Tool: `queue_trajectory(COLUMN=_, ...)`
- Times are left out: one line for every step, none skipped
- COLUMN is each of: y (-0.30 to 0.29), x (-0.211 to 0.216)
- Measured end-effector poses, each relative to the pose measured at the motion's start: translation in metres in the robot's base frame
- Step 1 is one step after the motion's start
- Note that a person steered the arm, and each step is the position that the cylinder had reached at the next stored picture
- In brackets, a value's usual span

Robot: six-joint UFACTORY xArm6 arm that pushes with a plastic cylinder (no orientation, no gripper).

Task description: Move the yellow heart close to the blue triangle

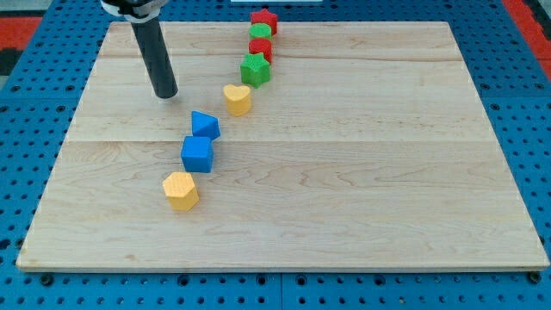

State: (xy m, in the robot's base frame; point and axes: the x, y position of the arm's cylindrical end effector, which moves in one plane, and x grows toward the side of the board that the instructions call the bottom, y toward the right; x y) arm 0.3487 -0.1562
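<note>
My tip (165, 94) is the lower end of a straight, smooth, matte dark rod that comes down from the far-left corner of the surface (362, 198); this end effector has no parts to part or close, and it stands clear of every block, touching none. The surface is a pale wooden board of long planks with fine grain and faint seams running left to right, lying on a blue pegboard (525, 103) dotted with holes. Near my tip, to the right, lies the yellow heart (238, 98), a small solid block with rounded lobes and a smooth, slightly glossy face; it sits a little to the right of my tip, about level with it, with bare wood between them. Just toward the near edge and slightly left of the heart is the blue triangle (205, 126), a sharp-cornered wedge, near the heart but not touching it. Right beside the triangle on its near side is a blue cube (196, 154), and further toward the near-left corner sits a yellow block (180, 190) with several flat sides, its exact shape hard to tell. Beyond the heart, toward the far edge, a close row runs away: a green star (255, 68), a red block (261, 48), a green block (261, 32) and a red star-like block (263, 19) at the far edge.
</note>
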Motion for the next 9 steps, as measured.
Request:
queue_trajectory(y=0.033, x=-0.007)
queue_trajectory(y=0.082, x=-0.005)
queue_trajectory(y=0.128, x=0.010)
queue_trajectory(y=0.170, x=0.015)
queue_trajectory(y=0.214, x=0.037)
queue_trajectory(y=0.193, x=0.052)
queue_trajectory(y=0.183, x=0.047)
queue_trajectory(y=0.175, x=0.038)
queue_trajectory(y=0.149, x=0.038)
